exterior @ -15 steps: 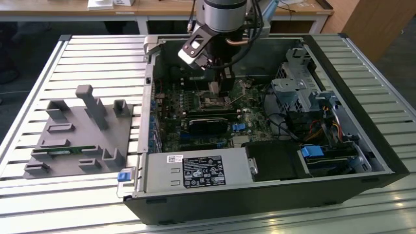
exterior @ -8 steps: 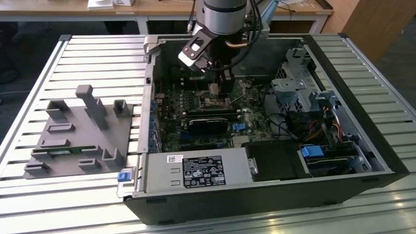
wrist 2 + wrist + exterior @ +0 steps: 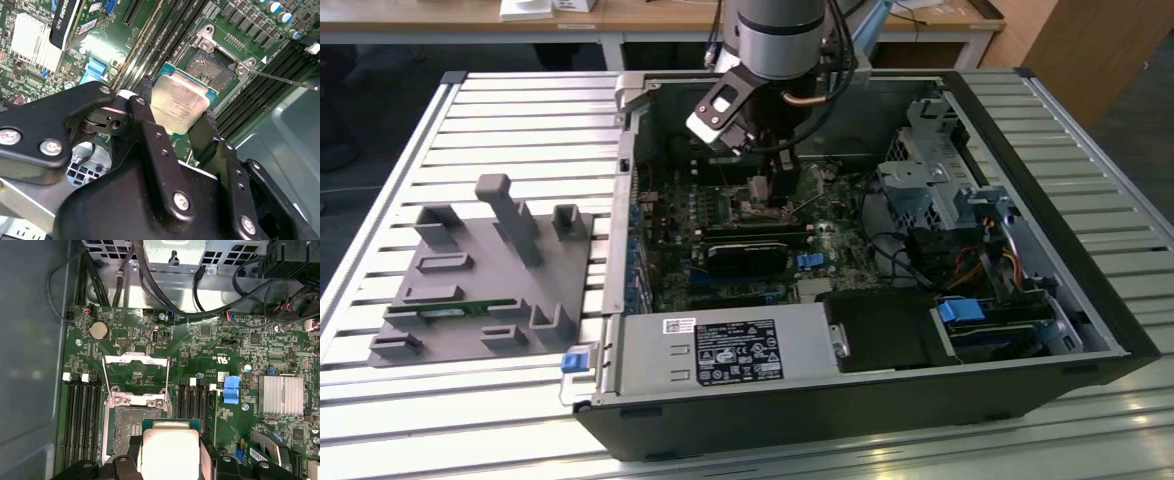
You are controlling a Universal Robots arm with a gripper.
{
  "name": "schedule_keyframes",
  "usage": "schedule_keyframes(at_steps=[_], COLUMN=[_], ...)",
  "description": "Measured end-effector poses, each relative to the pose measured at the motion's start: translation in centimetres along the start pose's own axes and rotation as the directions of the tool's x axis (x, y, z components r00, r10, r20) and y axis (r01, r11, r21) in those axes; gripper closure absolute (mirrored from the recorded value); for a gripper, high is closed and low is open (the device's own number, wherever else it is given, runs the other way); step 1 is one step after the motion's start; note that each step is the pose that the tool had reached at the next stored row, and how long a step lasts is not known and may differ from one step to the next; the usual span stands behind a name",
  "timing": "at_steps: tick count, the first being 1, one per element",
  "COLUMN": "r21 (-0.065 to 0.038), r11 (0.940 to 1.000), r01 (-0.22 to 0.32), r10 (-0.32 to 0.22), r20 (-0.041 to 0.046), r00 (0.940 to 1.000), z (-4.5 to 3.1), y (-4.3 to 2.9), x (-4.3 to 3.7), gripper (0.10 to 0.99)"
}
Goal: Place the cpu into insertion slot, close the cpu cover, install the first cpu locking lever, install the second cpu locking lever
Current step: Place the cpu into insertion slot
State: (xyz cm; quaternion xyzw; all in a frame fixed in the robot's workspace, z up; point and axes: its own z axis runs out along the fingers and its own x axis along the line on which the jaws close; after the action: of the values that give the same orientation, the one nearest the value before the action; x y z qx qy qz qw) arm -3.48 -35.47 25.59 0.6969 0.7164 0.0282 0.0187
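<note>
silver-topped cpu (image 3: 177, 107) sits clamped between the two black fingers (image 3: 149, 117) of the gripper (image 3: 177, 102), held just over the insertion slot (image 3: 212, 67), whose dark pin field lies bare on the green motherboard (image 3: 220, 355). in the first wrist view the cpu cover (image 3: 135, 357) is swung back from the slot. in the exterior view the arm reaches down into the open computer case (image 3: 854, 420).

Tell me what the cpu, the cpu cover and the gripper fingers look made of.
cpu: dull silver-grey metal top with a soft sheen, on a green board edge. cpu cover: thin bright metal, probably steel, glinting. Gripper fingers: matte black, screw-fastened; plastic or coated metal, cannot tell which.
</note>
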Motion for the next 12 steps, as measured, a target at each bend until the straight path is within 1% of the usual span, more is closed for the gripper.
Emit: schedule_keyframes(at_steps=[4,7,12], r21=[0.0,0.001,0.001], r11=[1.0,1.0,1.0], r01=[-0.005,-0.004,-0.003], r10=[0.005,0.004,0.003], r20=[0.0025,0.0027,0.0026], r00=[1.0,1.0,1.0], z=[0.67,1.13,1.19], y=[-0.05,-0.08,-0.07], x=[0.06,0.16,0.38], gripper=[0.545,0.545,0.545])
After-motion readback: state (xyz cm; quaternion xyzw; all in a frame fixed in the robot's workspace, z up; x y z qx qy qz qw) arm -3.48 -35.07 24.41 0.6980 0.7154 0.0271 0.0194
